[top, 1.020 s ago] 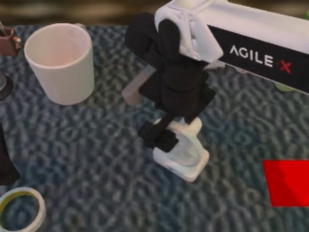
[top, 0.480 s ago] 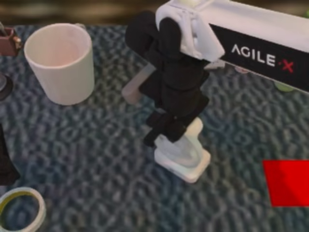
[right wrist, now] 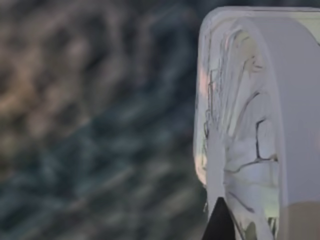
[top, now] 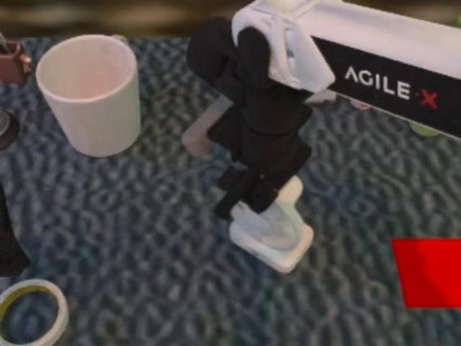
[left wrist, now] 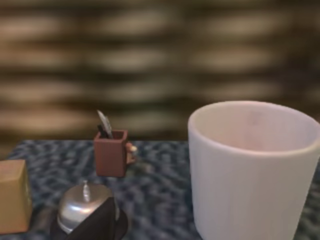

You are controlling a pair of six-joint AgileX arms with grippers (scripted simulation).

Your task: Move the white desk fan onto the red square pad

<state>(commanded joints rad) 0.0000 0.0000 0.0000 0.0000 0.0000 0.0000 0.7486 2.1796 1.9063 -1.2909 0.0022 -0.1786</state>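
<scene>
The white desk fan [top: 279,236] stands upright on the blue patterned cloth, right of the table's middle. My right gripper [top: 261,205] comes down on it from behind and is shut on its round translucent grille; the squarish base shows below the fingers. In the right wrist view the grille [right wrist: 240,125] fills the side of the picture, with one black fingertip [right wrist: 218,226] pressed against it. The red square pad [top: 431,274] lies flat at the right edge, apart from the fan. My left arm [top: 7,238] is parked at the left edge.
A large white mug [top: 90,94] stands at the back left, close in the left wrist view [left wrist: 252,170]. Near it are a brown holder [left wrist: 111,152], a silver bell [left wrist: 85,210] and a wooden block [left wrist: 12,195]. A tape roll [top: 32,313] lies front left. The grey piece by the gripper is part of the right arm.
The right gripper's fingers have closed in on the fan's grille, and the fan's base has shifted very slightly. The left arm has not moved.
</scene>
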